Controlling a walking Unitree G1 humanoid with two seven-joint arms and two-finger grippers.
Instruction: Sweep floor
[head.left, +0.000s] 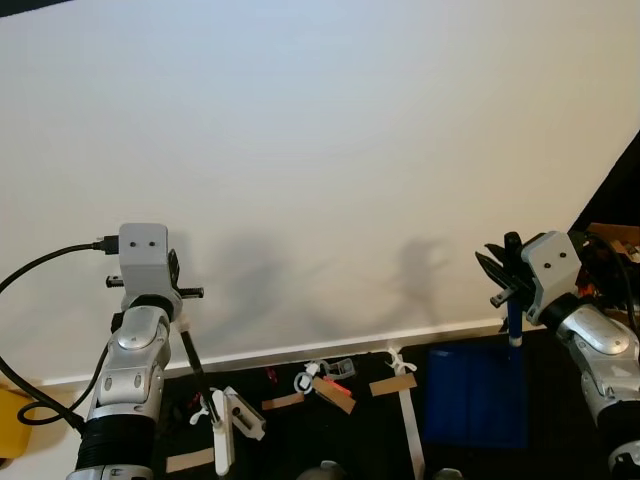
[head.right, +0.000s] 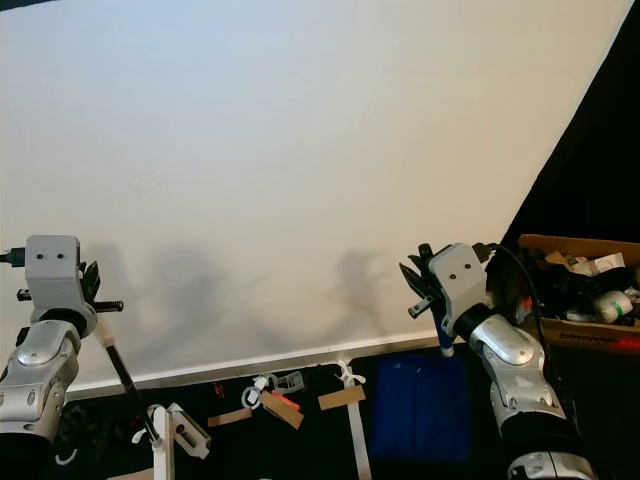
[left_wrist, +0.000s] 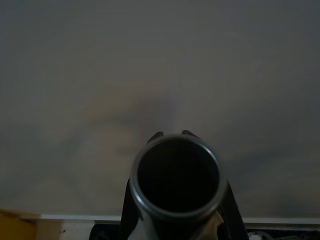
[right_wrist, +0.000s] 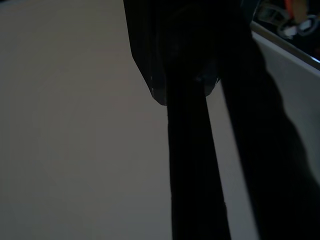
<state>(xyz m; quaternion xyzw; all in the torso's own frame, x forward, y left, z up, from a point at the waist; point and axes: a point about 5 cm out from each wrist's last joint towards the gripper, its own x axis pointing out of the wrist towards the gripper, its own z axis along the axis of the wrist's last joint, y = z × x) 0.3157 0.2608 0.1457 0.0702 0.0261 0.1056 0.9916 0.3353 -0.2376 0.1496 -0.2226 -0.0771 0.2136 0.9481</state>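
Observation:
My left gripper (head.left: 176, 287) is shut on a thin black broom handle (head.left: 194, 362) that slants down to a white brush head (head.left: 228, 420) on the black floor. In the left wrist view the handle's hollow metal end (left_wrist: 175, 177) sits between the fingers. My right gripper (head.left: 505, 272) is shut on the upright blue handle (head.left: 514, 328) of a blue dustpan (head.left: 475, 395), which rests on the floor at the right. Scraps lie between brush and pan: brown strips (head.left: 335, 394), white clips (head.left: 305, 379) and a small red bit (head.left: 270, 376).
A large white surface (head.left: 320, 170) rises ahead, meeting the black floor at a pale edge strip (head.left: 300, 351). A white bar (head.left: 410, 425) lies on the floor beside the dustpan. An open cardboard box of clutter (head.right: 580, 290) stands at the right, a yellow object (head.left: 12, 420) at the left.

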